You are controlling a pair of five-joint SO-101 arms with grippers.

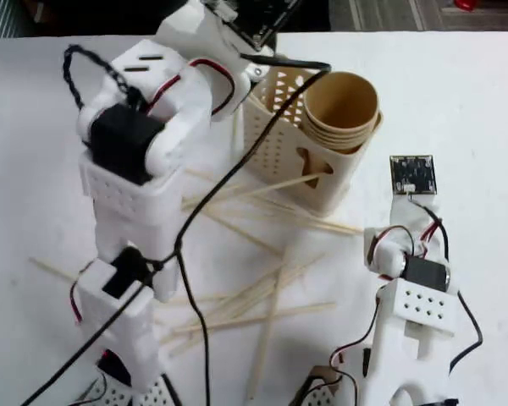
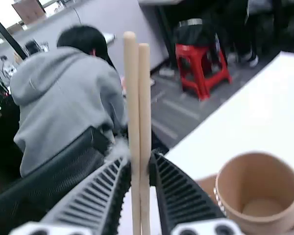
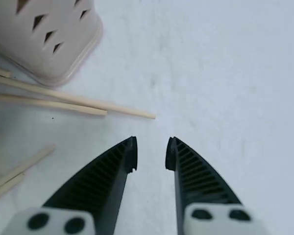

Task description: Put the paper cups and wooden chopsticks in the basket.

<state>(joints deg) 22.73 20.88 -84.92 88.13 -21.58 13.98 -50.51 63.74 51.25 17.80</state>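
Up over the basket (image 1: 343,179), the left gripper (image 2: 139,171) is clamped on a pair of wooden chopsticks (image 2: 137,98). The two sticks stand upright and side by side between its ribbed black jaws, with their rounded ends well above the fingertips. In the left wrist view the open mouth of a paper cup (image 2: 258,191) sits just beside that gripper.

From the high view, the left arm (image 1: 135,169) rises from the near left edge of the white table (image 1: 466,93) and stretches toward the far end of the basket. The basket is a cream plastic one with perforated walls, standing near the middle of the table. A stack of paper cups (image 1: 343,106) rests inside its right end, tilted, with the top cup's mouth facing up and toward the camera.

Loose chopsticks (image 1: 254,319) lie scattered on the table in front of the basket, crossing one another between the two arms. A few of them reach up to the basket's front wall.

The right arm (image 1: 411,313) stands at the near right, well apart from the basket. The right gripper (image 3: 151,154) hangs over bare table with its jaws parted and nothing between them. In the right wrist view a corner of the basket (image 3: 54,39) shows beyond the gripper, and several of the loose chopsticks (image 3: 78,100) lie between the two.
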